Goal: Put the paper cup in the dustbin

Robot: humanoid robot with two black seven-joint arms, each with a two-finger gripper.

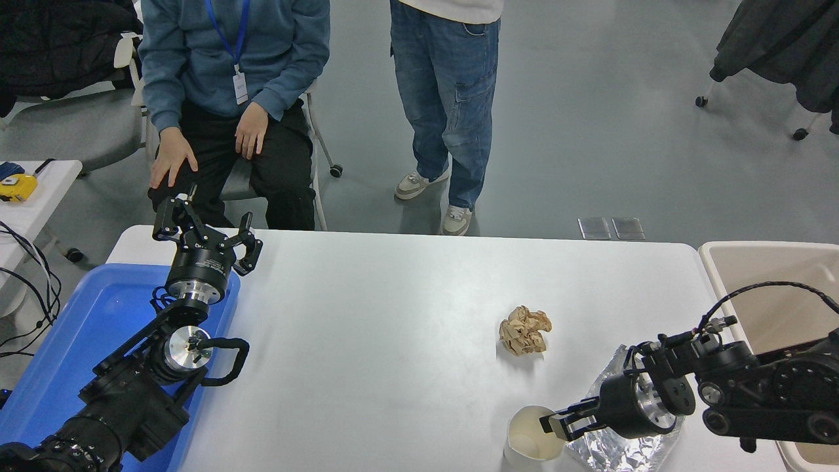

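The white paper cup [529,440] stands at the table's front edge, right of the middle, its cream inside showing. My right gripper [556,425] reaches in from the right and is shut on the cup's right rim, with the cup resting on the table. The beige dustbin [773,282] stands off the table's right end, behind my right arm. My left gripper [206,231] is parked open at the table's far left, above the blue tray.
A crumpled brown paper ball [524,330] lies behind the cup. A silver foil pouch [613,449] lies under my right wrist. A blue tray [65,341] is at the left. One person sits and another stands at the far side.
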